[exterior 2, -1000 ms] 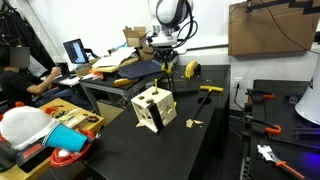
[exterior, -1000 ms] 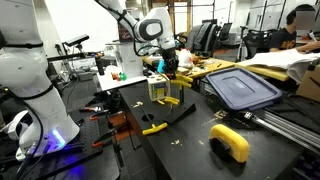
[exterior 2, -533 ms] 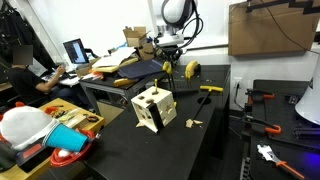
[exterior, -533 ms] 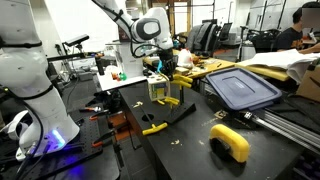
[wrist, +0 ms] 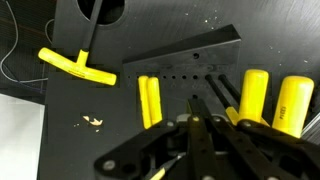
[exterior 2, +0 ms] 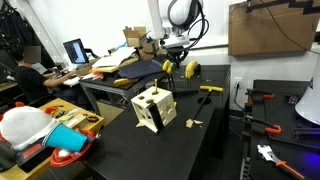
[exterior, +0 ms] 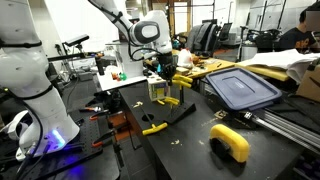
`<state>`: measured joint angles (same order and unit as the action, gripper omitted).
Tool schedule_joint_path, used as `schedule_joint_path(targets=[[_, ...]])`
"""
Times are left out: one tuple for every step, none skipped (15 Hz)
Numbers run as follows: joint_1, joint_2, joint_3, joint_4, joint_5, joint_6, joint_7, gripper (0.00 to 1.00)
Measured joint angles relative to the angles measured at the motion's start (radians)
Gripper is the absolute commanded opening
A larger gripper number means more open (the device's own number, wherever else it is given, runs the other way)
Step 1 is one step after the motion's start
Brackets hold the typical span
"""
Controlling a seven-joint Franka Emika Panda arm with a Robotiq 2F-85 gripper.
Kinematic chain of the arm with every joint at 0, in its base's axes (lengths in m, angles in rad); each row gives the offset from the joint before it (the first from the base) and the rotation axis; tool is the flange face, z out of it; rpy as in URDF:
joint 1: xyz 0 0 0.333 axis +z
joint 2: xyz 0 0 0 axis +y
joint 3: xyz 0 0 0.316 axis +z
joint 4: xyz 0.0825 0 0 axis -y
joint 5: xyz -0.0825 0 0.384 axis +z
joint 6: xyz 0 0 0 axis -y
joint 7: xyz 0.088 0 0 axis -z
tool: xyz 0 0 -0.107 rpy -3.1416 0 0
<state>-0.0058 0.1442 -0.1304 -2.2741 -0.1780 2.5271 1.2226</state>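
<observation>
Yellow-handled tools [wrist: 255, 95] sit side by side in a black rack [wrist: 190, 60], long axes 12-to-6 in the wrist view, rack at 12 o'clock just past the pincer [wrist: 195, 122]. Pincer pressed fully together over the rack; can't tell if anything thin is pinched. A T-handle tool [wrist: 75, 65] lies at 10 o'clock, yellow bar running 10-to-4, shaft toward 12. It's on a black counter [exterior: 190, 130] with a holed wooden box [exterior 2: 153, 108] and a blue lid [exterior: 240, 88]; cluttered lab, person [exterior 2: 25, 75] seated at a desk.
</observation>
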Motion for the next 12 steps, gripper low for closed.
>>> schedule_joint_path(targets=[[-0.002, 0.011, -0.002, 0.002, -0.001, 0.011, 0.0, 0.0], [-0.003, 0.025, -0.005, 0.006, -0.001, 0.024, 0.0, 0.0], [-0.004, 0.039, -0.01, 0.011, -0.001, 0.036, 0.0, 0.0], [-0.004, 0.053, -0.016, 0.017, -0.001, 0.051, 0.0, 0.0], [-0.004, 0.067, -0.022, 0.025, -0.001, 0.063, 0.0, 0.0], [-0.004, 0.08, -0.028, 0.035, 0.0, 0.076, 0.0, 0.0], [-0.004, 0.092, -0.032, 0.044, 0.001, 0.091, 0.0, 0.0], [-0.004, 0.1, -0.036, 0.053, 0.007, 0.106, 0.0, 0.0], [-0.004, 0.106, -0.039, 0.061, 0.013, 0.12, 0.0, 0.0], [-0.004, 0.109, -0.039, 0.066, 0.026, 0.137, 0.0, 0.0], [-0.004, 0.109, -0.039, 0.07, 0.045, 0.153, -0.002, 0.0], [-0.004, 0.109, -0.037, 0.072, 0.065, 0.165, -0.005, 0.0]])
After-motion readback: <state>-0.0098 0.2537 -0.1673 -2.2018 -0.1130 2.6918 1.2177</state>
